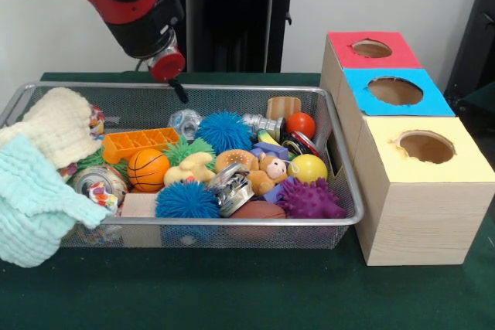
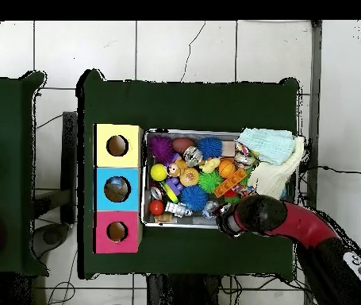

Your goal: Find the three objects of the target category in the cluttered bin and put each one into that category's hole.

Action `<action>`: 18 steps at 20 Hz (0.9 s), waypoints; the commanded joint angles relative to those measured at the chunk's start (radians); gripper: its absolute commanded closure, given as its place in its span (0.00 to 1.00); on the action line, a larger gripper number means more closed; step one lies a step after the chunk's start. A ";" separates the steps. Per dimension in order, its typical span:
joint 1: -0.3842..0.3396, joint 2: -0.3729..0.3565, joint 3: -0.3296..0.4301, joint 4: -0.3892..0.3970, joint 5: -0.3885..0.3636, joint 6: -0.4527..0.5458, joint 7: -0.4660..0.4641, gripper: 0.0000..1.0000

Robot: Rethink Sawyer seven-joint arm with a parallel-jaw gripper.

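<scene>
Here claw [image 1: 180,90] hangs over bin [image 1: 232,220]

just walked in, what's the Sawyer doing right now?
The hand hangs above the far rim of the mesh bin, holding nothing visible; whether it's open is unclear. The bin is packed with toys: mini basketball, blue spiky balls, purple spiky ball, plus cloths draped over one end. The red and yellow holes show nothing inside; the blue one shows something.
</scene>
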 commanded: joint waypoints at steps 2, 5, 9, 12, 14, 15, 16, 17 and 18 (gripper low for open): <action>-0.049 0.167 0.124 -0.026 0.009 -0.135 -0.158 0.00; -0.055 0.188 0.127 -0.027 -0.008 -0.152 -0.157 0.00; -0.038 0.224 0.096 -0.055 -0.077 -0.216 -0.141 0.00; -0.019 0.274 0.060 -0.102 -0.132 -0.277 -0.126 0.00; -0.011 0.295 0.050 -0.114 -0.155 -0.308 -0.120 0.00; -0.010 0.294 0.048 -0.112 -0.158 -0.310 -0.118 0.00; 0.001 0.282 0.041 -0.113 -0.160 -0.300 -0.108 0.00; 0.012 0.270 0.035 -0.114 -0.162 -0.289 -0.097 0.00; 0.042 0.232 0.016 -0.103 -0.175 -0.279 -0.067 0.00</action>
